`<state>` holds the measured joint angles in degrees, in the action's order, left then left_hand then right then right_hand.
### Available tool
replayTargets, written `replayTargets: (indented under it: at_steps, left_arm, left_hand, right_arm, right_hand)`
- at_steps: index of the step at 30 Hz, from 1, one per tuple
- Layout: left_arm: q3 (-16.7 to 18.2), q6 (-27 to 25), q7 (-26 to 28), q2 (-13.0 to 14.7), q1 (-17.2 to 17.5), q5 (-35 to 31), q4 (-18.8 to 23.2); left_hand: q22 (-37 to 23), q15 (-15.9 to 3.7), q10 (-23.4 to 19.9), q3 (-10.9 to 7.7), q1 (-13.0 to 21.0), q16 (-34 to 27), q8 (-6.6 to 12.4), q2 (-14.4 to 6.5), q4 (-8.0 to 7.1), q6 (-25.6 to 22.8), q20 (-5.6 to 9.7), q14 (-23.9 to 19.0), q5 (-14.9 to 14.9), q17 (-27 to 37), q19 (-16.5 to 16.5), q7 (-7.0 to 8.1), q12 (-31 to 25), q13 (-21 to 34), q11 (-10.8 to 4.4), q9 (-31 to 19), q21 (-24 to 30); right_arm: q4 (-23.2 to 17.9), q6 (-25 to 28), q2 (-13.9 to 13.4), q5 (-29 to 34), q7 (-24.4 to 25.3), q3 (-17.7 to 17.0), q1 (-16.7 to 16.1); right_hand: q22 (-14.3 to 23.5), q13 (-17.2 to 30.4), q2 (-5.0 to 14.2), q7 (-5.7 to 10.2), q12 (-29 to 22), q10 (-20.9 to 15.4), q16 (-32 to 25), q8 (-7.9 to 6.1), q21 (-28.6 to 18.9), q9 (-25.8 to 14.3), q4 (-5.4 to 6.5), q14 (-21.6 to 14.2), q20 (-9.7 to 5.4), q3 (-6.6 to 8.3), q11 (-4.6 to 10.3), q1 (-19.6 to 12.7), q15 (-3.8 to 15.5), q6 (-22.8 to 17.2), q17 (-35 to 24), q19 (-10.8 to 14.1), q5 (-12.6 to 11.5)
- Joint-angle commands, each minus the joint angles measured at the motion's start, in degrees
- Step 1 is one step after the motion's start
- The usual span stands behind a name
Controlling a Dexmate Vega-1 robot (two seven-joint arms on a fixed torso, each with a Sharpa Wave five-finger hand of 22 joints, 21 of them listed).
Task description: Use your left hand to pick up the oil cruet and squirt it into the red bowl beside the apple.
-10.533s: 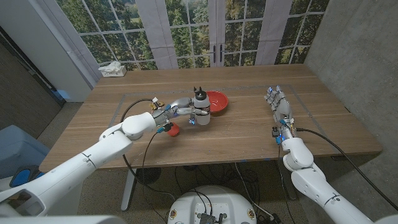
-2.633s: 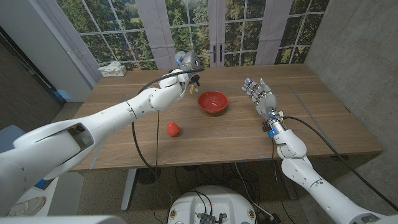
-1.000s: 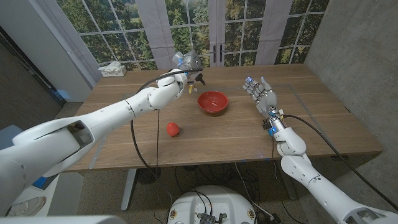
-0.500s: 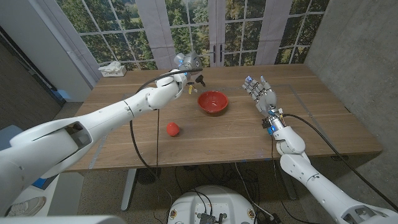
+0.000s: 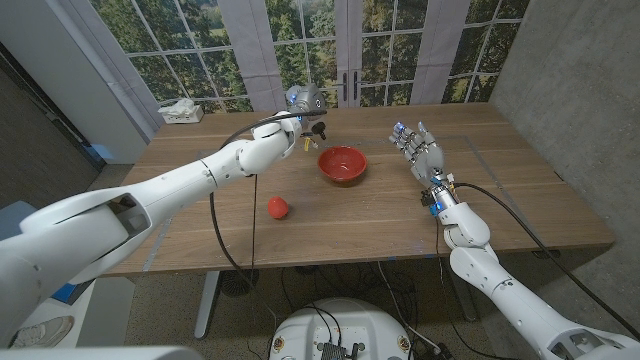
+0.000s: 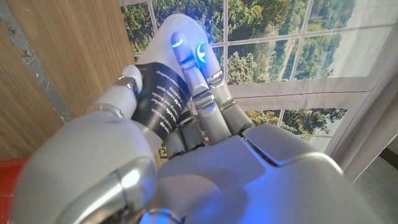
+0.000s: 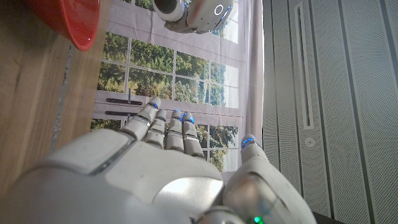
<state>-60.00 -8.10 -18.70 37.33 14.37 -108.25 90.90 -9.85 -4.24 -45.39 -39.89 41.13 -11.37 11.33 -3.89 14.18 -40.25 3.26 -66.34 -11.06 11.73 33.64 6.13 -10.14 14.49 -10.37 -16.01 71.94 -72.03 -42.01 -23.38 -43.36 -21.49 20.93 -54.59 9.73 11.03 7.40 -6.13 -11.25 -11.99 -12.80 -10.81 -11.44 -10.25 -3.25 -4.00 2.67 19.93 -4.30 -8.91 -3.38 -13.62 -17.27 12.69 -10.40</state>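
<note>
The left hand (image 5: 291,113) grips the oil cruet (image 5: 307,103) in the air above the table (image 5: 380,215), beside the far-left rim of the red bowl (image 5: 342,163). The cruet lies tipped, its dark spout aimed down toward the bowl. Its black label (image 6: 163,96) carries small white print, too blurred to read. The apple (image 5: 278,207) sits nearer the robot. The right hand (image 5: 418,148) is raised, fingers spread, empty.

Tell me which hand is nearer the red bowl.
Left. The left hand, holding the oil cruet tipped, hangs just beyond the red bowl's left rim. The right hand, fingers spread and empty, stands farther off to the bowl's right.
</note>
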Motion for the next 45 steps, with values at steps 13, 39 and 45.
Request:
replayTargets:
  at_steps: [13, 39, 45]
  left_arm:
    - [-1.60, -0.20, 0.33, 0.78, -0.82, -4.38, 0.29]
    - [-1.78, 1.42, 0.58, 1.62, -1.04, -7.21, 1.83]
    - [-1.95, 2.02, 1.19, 2.03, -1.19, -8.15, 2.43]
  left_hand:
    - [0.07, -9.37, 10.78, 0.24, 3.13, 0.09, -0.89, -0.76, -4.14, 9.59, 4.93, 23.70, 0.50, 0.30, -8.56, 3.08, -0.04, -2.12, -1.81, 3.68, -7.62]
    - [0.14, -9.39, 12.28, 3.58, 3.27, -0.60, -0.22, -0.93, -4.40, 12.38, 4.16, 28.03, 0.43, 0.33, -11.15, 4.35, -1.22, -2.93, -1.88, 4.64, -11.18]
    - [0.14, -9.42, 11.42, 3.58, 3.68, -0.87, 0.08, -1.38, -4.25, 11.85, 4.24, 27.80, 0.36, 0.35, -11.08, 4.52, -1.50, -2.95, -1.89, 4.71, -11.49]
  right_arm:
    - [0.44, -0.84, 0.26, 0.40, -0.28, 0.11, 0.47]
    - [1.20, -1.67, 0.42, -0.72, -1.61, -0.32, 0.59]
    - [1.63, -1.79, 0.56, -1.10, -2.15, -0.41, 0.63]
  right_hand:
    - [0.19, 0.13, 0.06, 0.32, -0.12, -0.27, -0.32, -0.38, 0.16, -0.13, -0.17, -0.51, 0.08, 0.08, 0.18, 0.17, -0.49, -0.53, -0.04, 0.28, 0.05]
    - [0.19, 0.13, 0.03, 0.49, -0.12, -0.35, -0.31, -0.39, 0.19, -0.14, -0.24, -0.49, 0.15, 0.04, 0.23, 0.35, -0.43, -0.86, 0.06, 0.30, 0.05]
    - [0.19, 0.13, 0.02, 0.61, -0.12, -0.34, -0.31, -0.39, 0.19, -0.14, -0.26, -0.49, 0.19, 0.03, 0.16, 0.37, -0.44, -0.93, 0.08, 0.31, 0.05]
